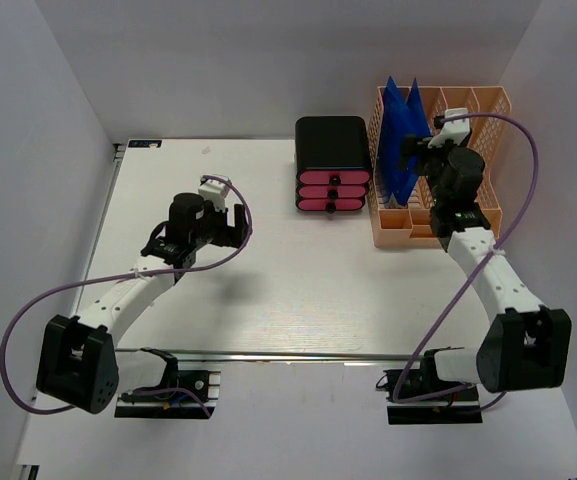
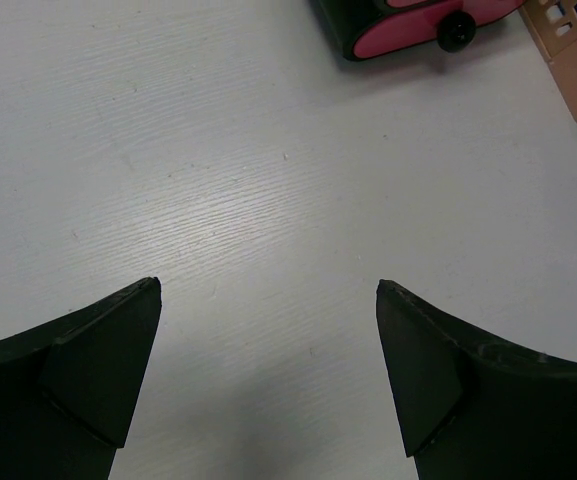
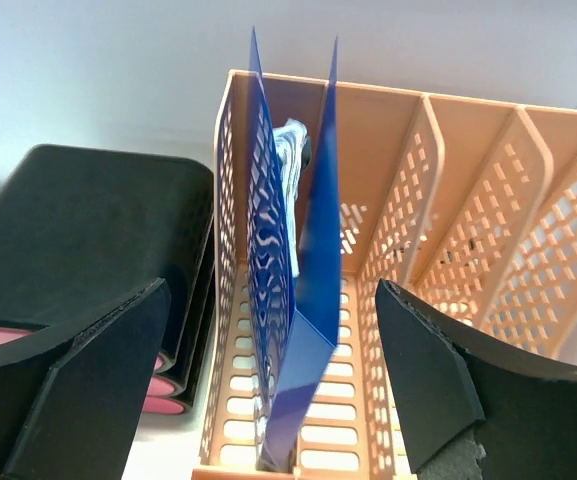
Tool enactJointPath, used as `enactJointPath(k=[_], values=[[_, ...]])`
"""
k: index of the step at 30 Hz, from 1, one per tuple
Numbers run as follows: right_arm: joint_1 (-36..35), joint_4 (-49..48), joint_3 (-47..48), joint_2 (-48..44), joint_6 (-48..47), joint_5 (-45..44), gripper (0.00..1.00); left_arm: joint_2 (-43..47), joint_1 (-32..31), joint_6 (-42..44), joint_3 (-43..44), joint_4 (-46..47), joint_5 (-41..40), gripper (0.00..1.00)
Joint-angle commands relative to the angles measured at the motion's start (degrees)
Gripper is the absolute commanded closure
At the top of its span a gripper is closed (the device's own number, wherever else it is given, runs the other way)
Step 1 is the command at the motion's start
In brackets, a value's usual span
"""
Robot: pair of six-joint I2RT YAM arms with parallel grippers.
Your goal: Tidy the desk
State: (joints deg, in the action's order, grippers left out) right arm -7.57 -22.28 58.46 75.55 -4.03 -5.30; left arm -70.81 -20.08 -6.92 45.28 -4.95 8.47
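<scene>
L tool [image 2: 268, 287], R tool [image 3: 270, 285] spread; blue folder [image 3: 318, 250] in rack [image 3: 408, 180].

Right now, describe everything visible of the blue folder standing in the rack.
The blue folder stands upright on edge in the leftmost slot of the peach lattice file rack. It looks like thin glossy plastic: two flat leaves spread in a narrow V, pointed top corners rising above the rack's rim. Its left leaf mirrors the lattice wall; the right leaf kinks near the bottom. Something pale sits between the leaves, unclear what. The open right gripper faces it without touching.
</scene>
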Motion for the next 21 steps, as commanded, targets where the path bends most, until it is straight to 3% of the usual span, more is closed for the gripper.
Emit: enactJointPath(k=[1, 4, 9, 13, 21], values=[[0.6, 5.3, 4.1, -4.6, -0.6, 0.8, 0.11, 4.4, 0.2, 0.1, -0.3, -2.1, 2.1, 0.02], [1.0, 14.3, 4.5, -10.1, -1.8, 3.1, 0.11, 8.7, 0.2, 0.0, -1.3, -4.1, 2.3, 0.02], [0.9, 30.6, 1.1, -18.6, -4.5, 16.2, 0.11, 17.0, 0.2, -0.5, -5.4, -5.3, 3.0, 0.02], [0.5, 40.3, -3.4, -20.9, 2.4, 14.8, 0.11, 19.8, 0.2, -1.2, -8.1, -5.2, 2.1, 0.02], [0.7, 34.8, -17.5, -29.8, 0.9, 11.5, 0.11, 22.0, -0.3, -1.9, -7.5, -8.4, 3.3, 0.02]])
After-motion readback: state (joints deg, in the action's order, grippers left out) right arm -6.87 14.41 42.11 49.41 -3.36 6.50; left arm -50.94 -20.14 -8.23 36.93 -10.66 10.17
